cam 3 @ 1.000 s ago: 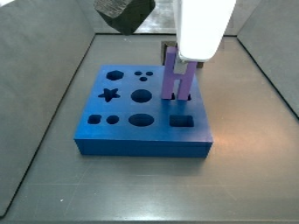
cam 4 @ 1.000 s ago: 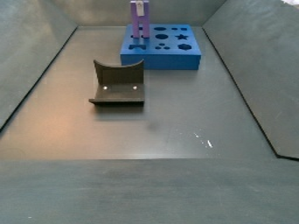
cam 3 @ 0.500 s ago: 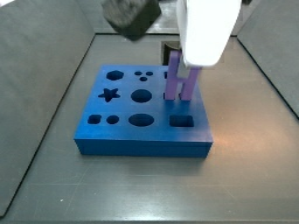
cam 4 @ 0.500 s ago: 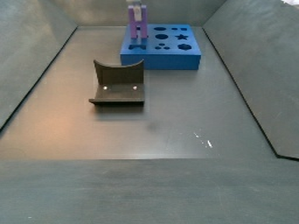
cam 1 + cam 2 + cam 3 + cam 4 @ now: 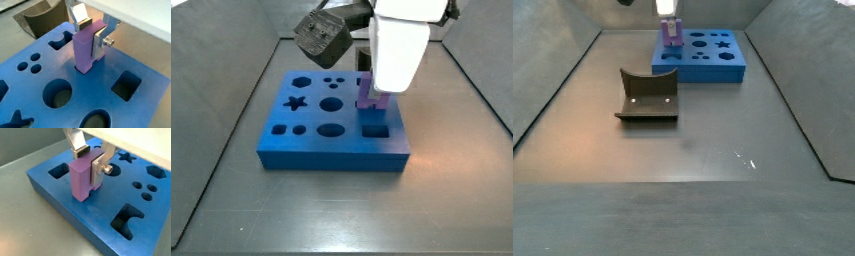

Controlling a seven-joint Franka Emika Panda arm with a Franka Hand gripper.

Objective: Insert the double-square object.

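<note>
The lavender double-square object (image 5: 83,50) stands upright with its lower end in a hole of the blue board (image 5: 143,107), next to the square hole (image 5: 127,85). It shows in both wrist views (image 5: 81,178) and both side views (image 5: 372,101) (image 5: 671,35). My gripper (image 5: 91,37) is directly above the board and shut on the peg's upper half, one silver finger (image 5: 100,40) on each side; the gripper also shows in the other wrist view (image 5: 89,164). In a side view the white gripper body (image 5: 392,50) hides part of the peg.
The board (image 5: 305,160) has star, round and oval holes. The dark grey curved block (image 5: 647,100) lies on the grey floor away from the board (image 5: 714,68). It also shows in a wrist view (image 5: 40,17). Grey walls enclose the floor.
The gripper has moved down with the peg. The peg now stands lower, and less of it shows above the board.
</note>
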